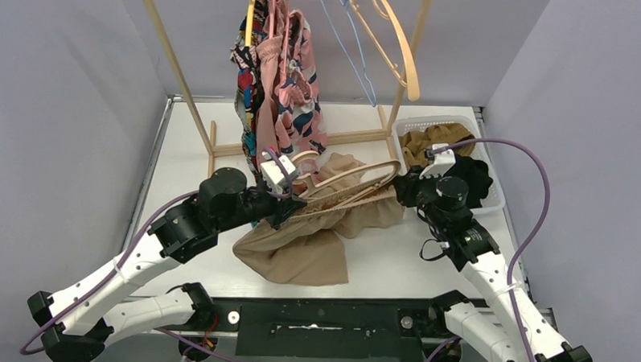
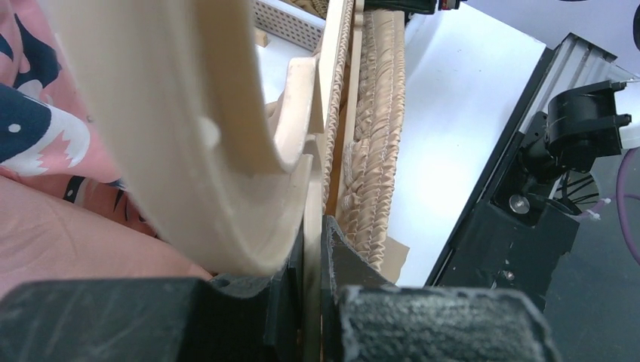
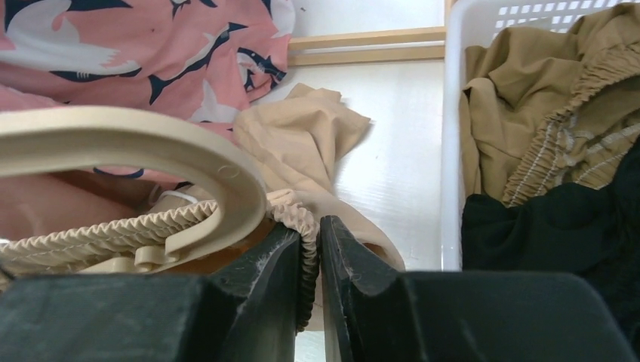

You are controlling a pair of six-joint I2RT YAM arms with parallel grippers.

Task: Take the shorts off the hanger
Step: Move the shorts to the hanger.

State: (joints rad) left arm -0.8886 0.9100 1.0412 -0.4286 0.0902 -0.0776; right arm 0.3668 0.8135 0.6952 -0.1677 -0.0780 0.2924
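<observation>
Beige shorts [image 1: 315,237] hang from my two grippers over the table, their ruched waistband [image 2: 373,136] still along a cream hanger [image 1: 351,182]. My left gripper [image 1: 288,204] is shut on the hanger's thin bar [image 2: 313,249] at its left end. My right gripper [image 1: 401,188] is shut on the beige waistband [image 3: 308,234] at the hanger's right end [image 3: 151,143]. Pink shark-print shorts [image 1: 293,75] and comic-print shorts [image 1: 244,82] hang on the wooden rack behind. The pink print fills the left of both wrist views [image 2: 30,128] [image 3: 151,45].
A white basket [image 1: 464,126] at the back right holds mustard-brown shorts [image 1: 427,140] and black shorts [image 1: 474,174], also in the right wrist view [image 3: 543,98] [image 3: 543,226]. Empty hangers [image 1: 387,38] hang on the rack [image 1: 173,59]. The rack's base bar [image 1: 351,138] crosses the table.
</observation>
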